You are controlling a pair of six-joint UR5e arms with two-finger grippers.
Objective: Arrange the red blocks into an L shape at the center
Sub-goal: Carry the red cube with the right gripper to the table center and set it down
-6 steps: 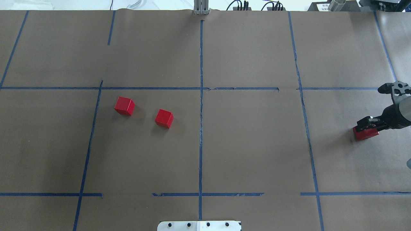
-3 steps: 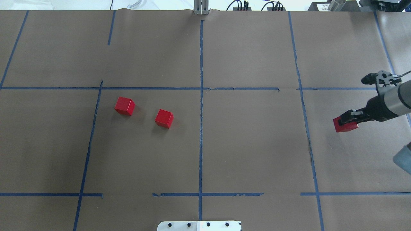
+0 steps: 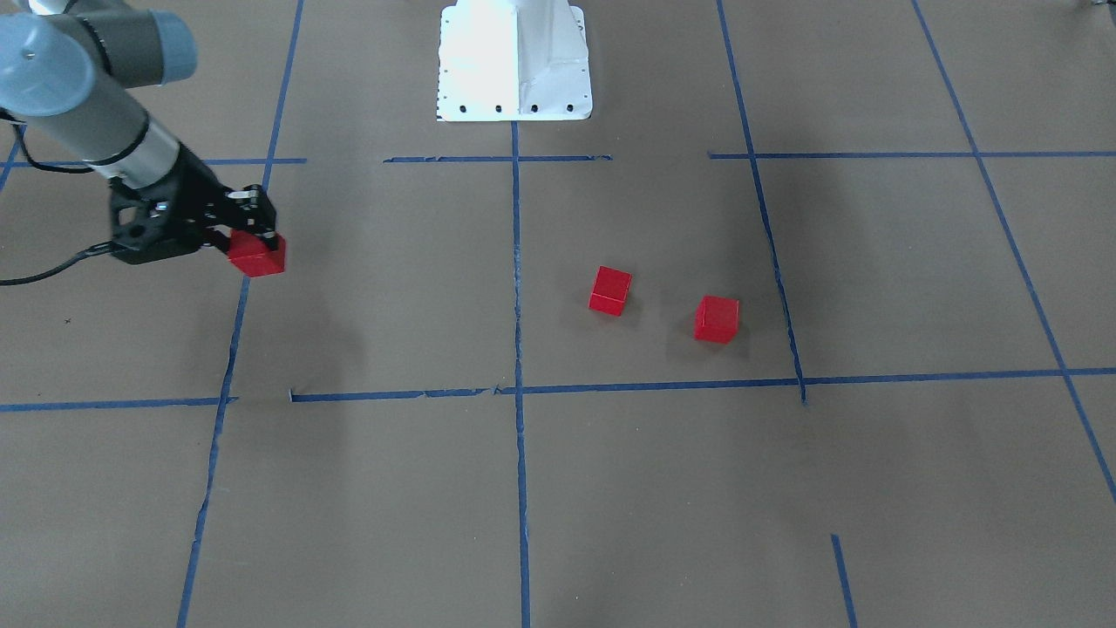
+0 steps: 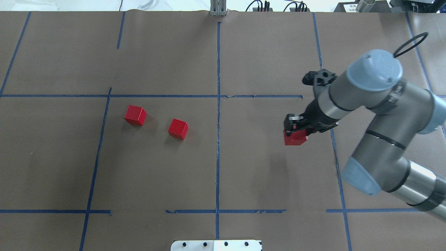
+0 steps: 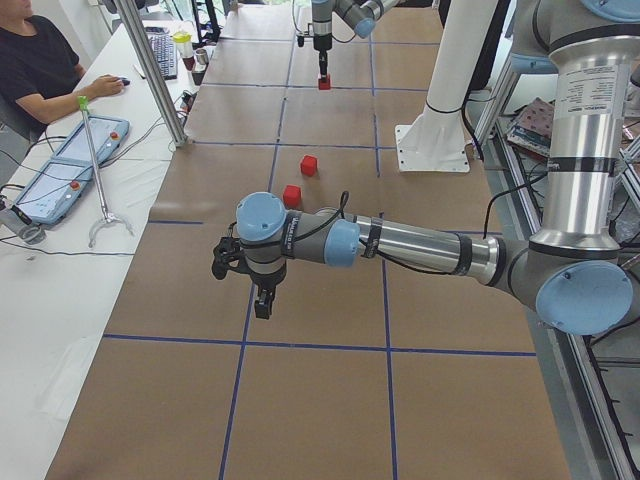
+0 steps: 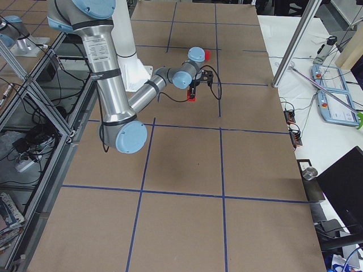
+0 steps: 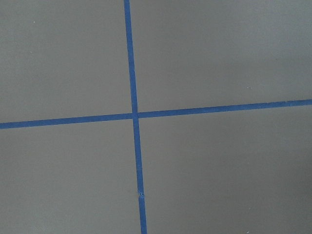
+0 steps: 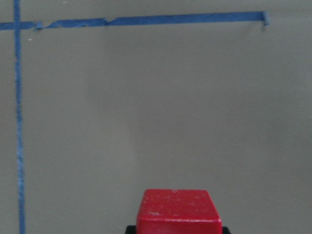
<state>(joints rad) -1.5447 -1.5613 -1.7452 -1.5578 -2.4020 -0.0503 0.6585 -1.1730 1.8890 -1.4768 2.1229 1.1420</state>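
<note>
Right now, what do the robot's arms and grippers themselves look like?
Both the right arm and left arm are silver-grey tubes with pale blue rounded joint caps and thin black rings at the joints. The right gripper and left gripper are black, on black wrist mounts. A thin black cable loops from the right wrist.

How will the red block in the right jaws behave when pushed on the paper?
The held red block is likely stiff: its edges look straight between the jaws. Its flat faces suggest sliding, not rolling. Being cube-shaped, it should hardly tip.
</note>
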